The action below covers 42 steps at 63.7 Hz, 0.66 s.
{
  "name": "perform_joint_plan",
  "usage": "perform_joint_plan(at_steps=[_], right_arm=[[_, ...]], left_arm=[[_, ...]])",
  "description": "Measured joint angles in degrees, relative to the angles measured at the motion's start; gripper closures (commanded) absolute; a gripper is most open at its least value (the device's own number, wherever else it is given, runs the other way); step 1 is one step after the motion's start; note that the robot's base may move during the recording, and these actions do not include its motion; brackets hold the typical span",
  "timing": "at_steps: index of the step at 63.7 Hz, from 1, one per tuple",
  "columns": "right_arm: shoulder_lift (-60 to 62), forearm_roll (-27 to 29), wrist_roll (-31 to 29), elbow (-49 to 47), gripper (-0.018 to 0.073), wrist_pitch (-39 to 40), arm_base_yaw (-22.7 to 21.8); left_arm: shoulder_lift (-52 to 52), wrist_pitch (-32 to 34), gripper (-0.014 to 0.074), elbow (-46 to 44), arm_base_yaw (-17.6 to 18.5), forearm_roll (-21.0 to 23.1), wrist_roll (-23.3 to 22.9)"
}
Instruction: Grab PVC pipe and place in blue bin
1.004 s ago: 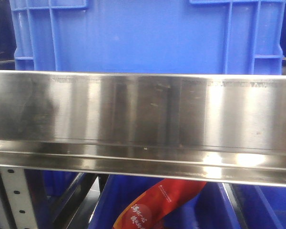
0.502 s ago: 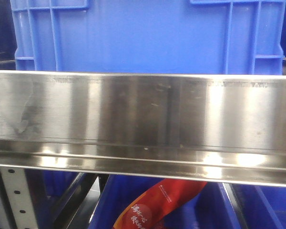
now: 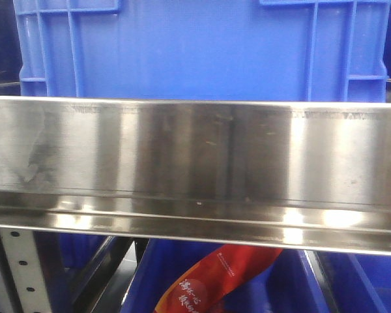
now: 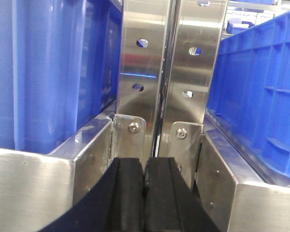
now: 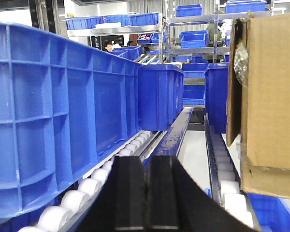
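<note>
Left hand [image 4: 145,193] and right hand [image 5: 146,198] both pressed together, empty. PVC pipe not visible in any view. Blue bin [image 3: 202,49] fills frame top. Risk: blind reach strikes steel rail [image 3: 195,163].

Warehouse or logistics storeroom, indicated by: stacked blue plastic bins [image 5: 63,121] carried on white roller tracks [image 5: 94,186], stainless steel shelving uprights [image 4: 164,72], a cardboard carton [image 5: 273,96], further bin-laden racks [image 5: 193,19] behind.

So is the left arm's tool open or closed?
Closed. In the left wrist view the left tool's two black fingers press together with nothing between them, in front of the steel posts.
</note>
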State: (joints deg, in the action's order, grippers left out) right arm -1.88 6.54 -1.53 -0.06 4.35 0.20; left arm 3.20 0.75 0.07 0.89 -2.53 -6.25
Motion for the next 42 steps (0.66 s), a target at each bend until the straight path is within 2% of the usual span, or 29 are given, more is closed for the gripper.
perform_joint_plan(at_steps=[42], right_arm=[[0.0,0.0,0.0,0.0,0.0727,0.0,0.0]], left_arm=[[0.0,0.0,0.0708,0.0,0.0,0.1,0.0]])
